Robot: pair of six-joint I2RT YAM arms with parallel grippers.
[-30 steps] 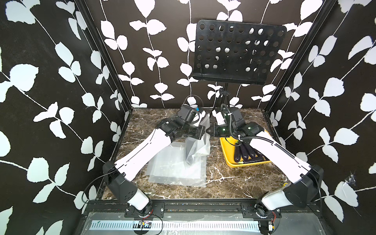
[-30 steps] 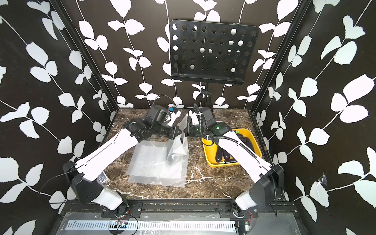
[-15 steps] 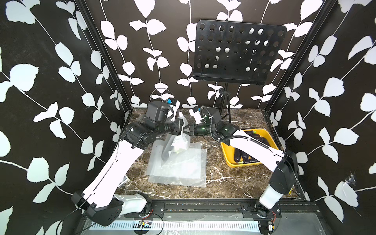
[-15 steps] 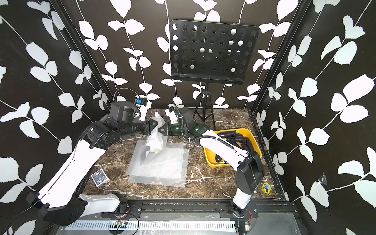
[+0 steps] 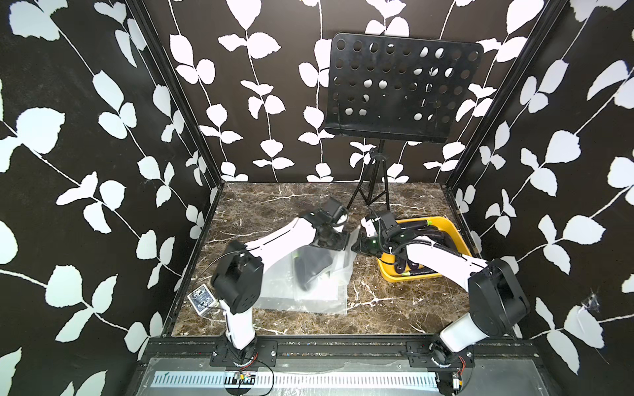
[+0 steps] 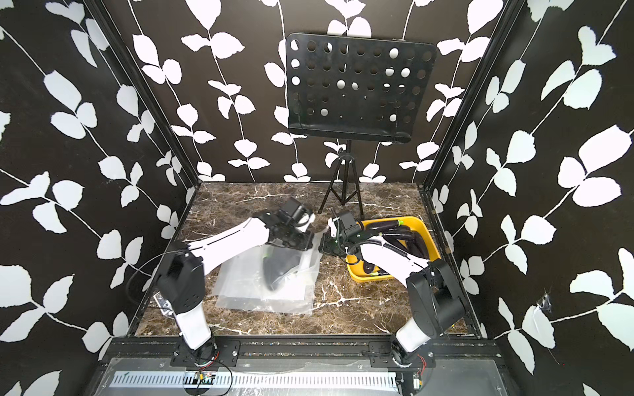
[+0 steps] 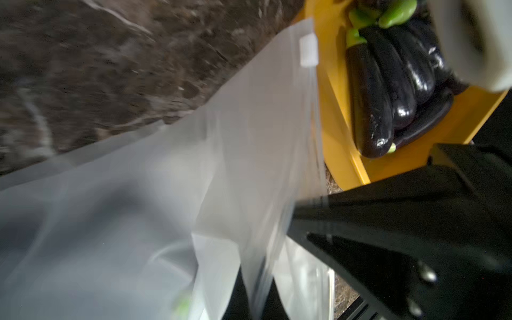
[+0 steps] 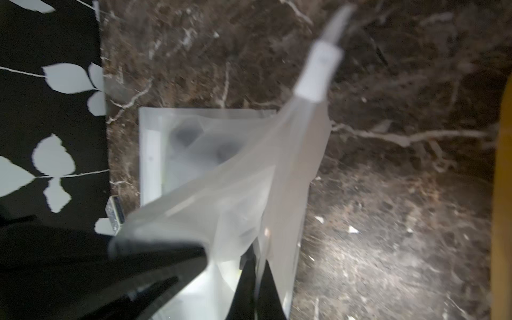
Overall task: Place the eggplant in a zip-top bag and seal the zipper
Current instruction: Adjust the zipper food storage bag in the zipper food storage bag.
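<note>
Both arms were near mid-table (image 5: 377, 308), wrists close together. The left gripper (image 5: 338, 241) was fully closed, pinching the top edge of the bag (image 5: 339, 271). The left wrist view showed its black fingers (image 7: 360, 210) clamped on the film. The right gripper (image 5: 356, 245) was likewise fully closed on the same edge, just beside the left. In the right wrist view its fingers (image 8: 166, 257) gripped a bunched fold of plastic. The eggplant (image 5: 310, 267) lay inside the bag as a dark mass behind the cloudy film, green stem end toward the left arm, and showed in both top views (image 6: 279, 269). The bag's lower part rested on a flat stack of spare bags (image 5: 308, 303). The white slider (image 7: 308, 50) sat on the edge away from both grips and also showed in the right wrist view (image 8: 318, 72). I could not tell whether the zipper was shut. The yellow tray (image 5: 411, 277), just beside the right gripper, held more eggplants (image 7: 388, 91).
</note>
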